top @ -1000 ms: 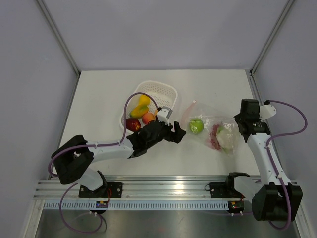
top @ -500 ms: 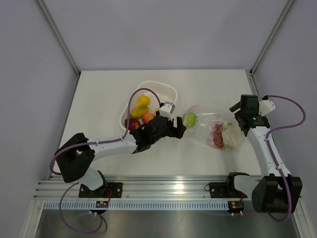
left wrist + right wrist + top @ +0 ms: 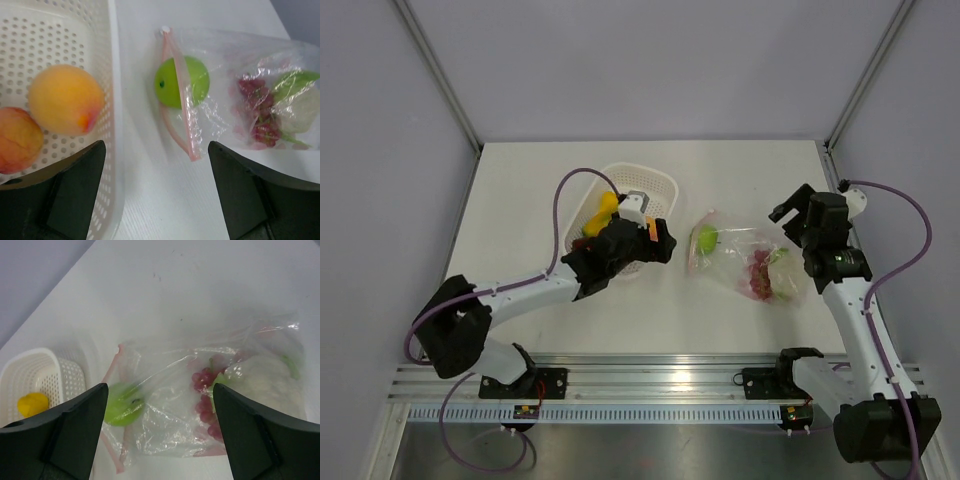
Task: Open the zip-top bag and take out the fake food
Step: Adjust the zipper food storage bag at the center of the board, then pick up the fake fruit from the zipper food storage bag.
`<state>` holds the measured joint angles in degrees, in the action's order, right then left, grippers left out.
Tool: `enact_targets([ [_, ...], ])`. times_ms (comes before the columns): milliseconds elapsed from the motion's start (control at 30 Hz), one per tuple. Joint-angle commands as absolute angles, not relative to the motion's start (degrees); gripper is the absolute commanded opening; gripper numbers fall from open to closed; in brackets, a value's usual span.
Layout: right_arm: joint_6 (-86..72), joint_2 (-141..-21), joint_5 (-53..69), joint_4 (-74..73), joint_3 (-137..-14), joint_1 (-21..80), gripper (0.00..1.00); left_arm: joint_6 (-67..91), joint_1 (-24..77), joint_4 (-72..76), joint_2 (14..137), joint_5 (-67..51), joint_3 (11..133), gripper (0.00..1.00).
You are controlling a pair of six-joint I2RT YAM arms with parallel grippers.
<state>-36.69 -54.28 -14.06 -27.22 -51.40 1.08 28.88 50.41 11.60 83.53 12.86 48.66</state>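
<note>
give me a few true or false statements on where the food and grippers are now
1. The green apple lies at the zip edge of the bag. True.
2. The right gripper is shut on the bag. False: it is open and holds nothing.
3. The basket has a yellow piece in it. True.
4. The grapes lie in the basket. False: they are inside the bag.
5. The left gripper holds the apple. False: it is open and empty.
</note>
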Motion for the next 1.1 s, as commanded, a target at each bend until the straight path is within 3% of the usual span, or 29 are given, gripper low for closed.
enact_targets([
  [0,-33.2,-56.2,-12.1,-25.0,-52.8,6.4,0.93,30.3,47.1,12.6,77.7,11.1,47.8,0.88],
  [533,-30.0,-75.7,-27.5,-30.0,-63.4,35.1,0.85,32.9,38.9,8.2,65.0,14.2,43.0,0.93],
  [1067,-27.6,-98.5,-36.6,-40.4,-76.2,43.4,0.79,34.8,33.8,6.1,61.8,13.0,41.5,0.98],
])
